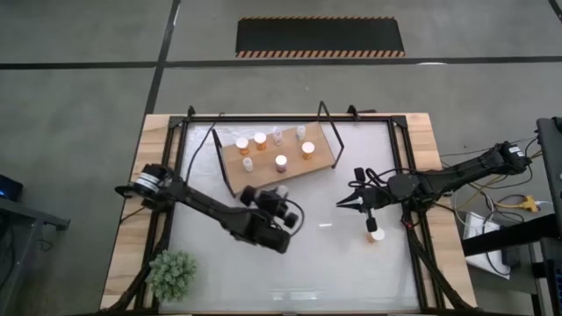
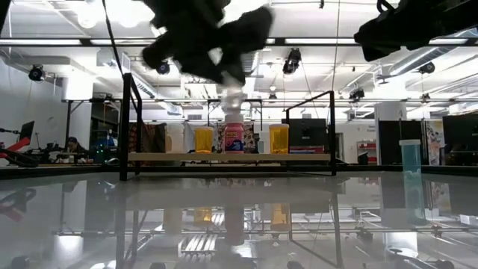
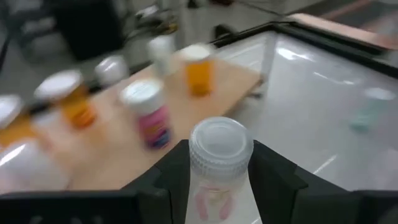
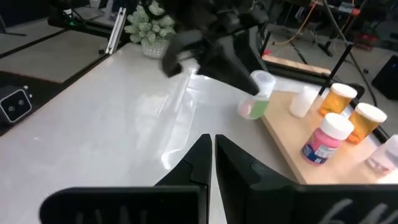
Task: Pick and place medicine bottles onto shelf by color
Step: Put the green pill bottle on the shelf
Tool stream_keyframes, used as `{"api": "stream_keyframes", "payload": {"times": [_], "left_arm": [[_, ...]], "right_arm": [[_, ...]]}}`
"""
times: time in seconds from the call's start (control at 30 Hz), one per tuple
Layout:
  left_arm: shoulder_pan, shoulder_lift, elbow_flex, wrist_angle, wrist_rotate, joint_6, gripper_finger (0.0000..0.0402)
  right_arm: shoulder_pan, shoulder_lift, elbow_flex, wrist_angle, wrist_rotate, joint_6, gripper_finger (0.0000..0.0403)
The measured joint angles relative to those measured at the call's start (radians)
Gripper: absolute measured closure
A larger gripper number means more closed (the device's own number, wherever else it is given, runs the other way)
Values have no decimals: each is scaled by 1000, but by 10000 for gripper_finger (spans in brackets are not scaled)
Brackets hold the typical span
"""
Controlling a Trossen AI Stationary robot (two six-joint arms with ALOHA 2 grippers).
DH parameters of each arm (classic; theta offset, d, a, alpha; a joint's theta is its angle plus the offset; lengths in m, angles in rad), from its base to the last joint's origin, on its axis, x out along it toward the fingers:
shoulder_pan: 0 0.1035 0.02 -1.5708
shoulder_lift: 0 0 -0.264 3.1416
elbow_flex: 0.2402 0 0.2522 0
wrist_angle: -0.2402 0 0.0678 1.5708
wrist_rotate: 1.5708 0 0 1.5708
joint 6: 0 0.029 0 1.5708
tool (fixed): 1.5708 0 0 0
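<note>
My left gripper [image 1: 281, 198] hovers just off the near edge of the shelf [image 1: 327, 160], shut on a clear medicine bottle [image 3: 217, 168] with a whitish cap and a pink label. The shelf is a light-brown board with black wire end frames. Several bottles stand upright on it: orange ones [image 1: 308, 149], a pink-labelled one [image 1: 281, 161] and clear ones [image 1: 277, 134]. Another pale bottle [image 1: 376, 234] stands alone on the table to the right. My right gripper [image 1: 342, 204] is shut and empty, above the table right of the shelf and pointing toward the left arm. My left gripper pinches the clear bottle by its body just below the cap [image 3: 219, 190], one finger [image 3: 168, 177] on each side. The fingers come slanting down from the table's near-left side. The bottle [image 4: 256, 96] is lifted clear of the table and tilts slightly in the hold.
A small green potted plant [image 1: 173, 273] sits at the table's near-left corner. The shelf's wire frames [image 1: 329, 118] rise at both its ends. The white tabletop has a black rim [image 1: 406, 175]. Open table surface lies near of both grippers.
</note>
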Motion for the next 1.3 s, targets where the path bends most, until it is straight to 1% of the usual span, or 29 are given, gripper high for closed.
{"api": "stream_keyframes", "payload": {"times": [0.07,0.17,0.47,0.83,1.1,1.3], "left_arm": [[10,-10,-44,-37,-2,-115,285],[35,-14,-106,-29,5,-181,285],[141,-31,-190,-17,9,-183,281],[243,-34,-201,-15,6,-182,271],[261,-34,-203,-11,39,-183,269],[261,-33,-206,-11,40,-184,269]], "right_arm": [[0,3,-2,3,0,12,390],[0,4,-8,4,0,14,390],[0,4,-32,10,0,27,390],[0,4,-32,19,0,30,390],[0,4,-32,18,0,30,390],[0,4,-32,18,0,35,390]]}}
